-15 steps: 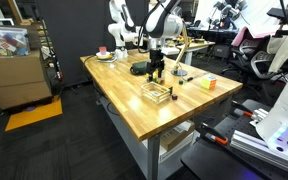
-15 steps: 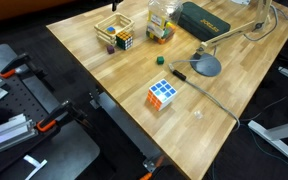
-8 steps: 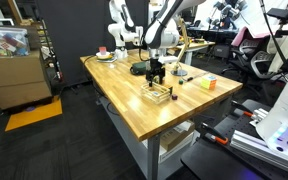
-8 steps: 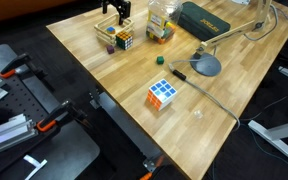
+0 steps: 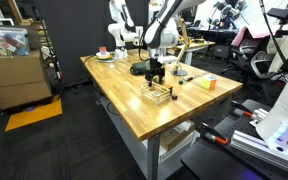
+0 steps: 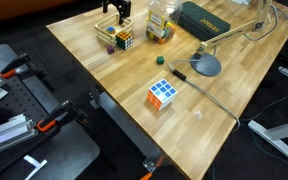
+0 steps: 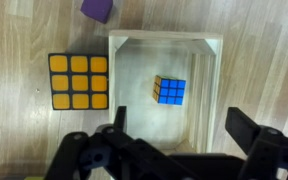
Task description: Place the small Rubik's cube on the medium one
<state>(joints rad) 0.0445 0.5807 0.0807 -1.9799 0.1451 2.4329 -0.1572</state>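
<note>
The small Rubik's cube point(image 7: 169, 90), blue face up, lies inside an open wooden box point(image 7: 214, 80). The medium cube point(image 7: 78, 80), orange face up, sits on the wooden table just outside the box's wall; it also shows in an exterior view point(image 6: 125, 40). My gripper point(image 7: 179, 125) is open and empty, hovering above the box, and shows in both exterior views point(image 6: 117, 12) point(image 5: 156, 72). One finger is over the box's edge near the medium cube, the other outside the opposite wall.
A larger Rubik's cube point(image 6: 163, 95) point(image 5: 207, 84) sits nearer the table's edge. A purple block point(image 7: 97, 8) lies by the box. A clear jar point(image 6: 160, 28), a dark green case point(image 6: 206, 18), a small green piece point(image 6: 158, 59) and a desk lamp base point(image 6: 206, 65) stand nearby.
Between one second and half a second ago my gripper moved down over the wooden box, still open. Since then nothing has moved.
</note>
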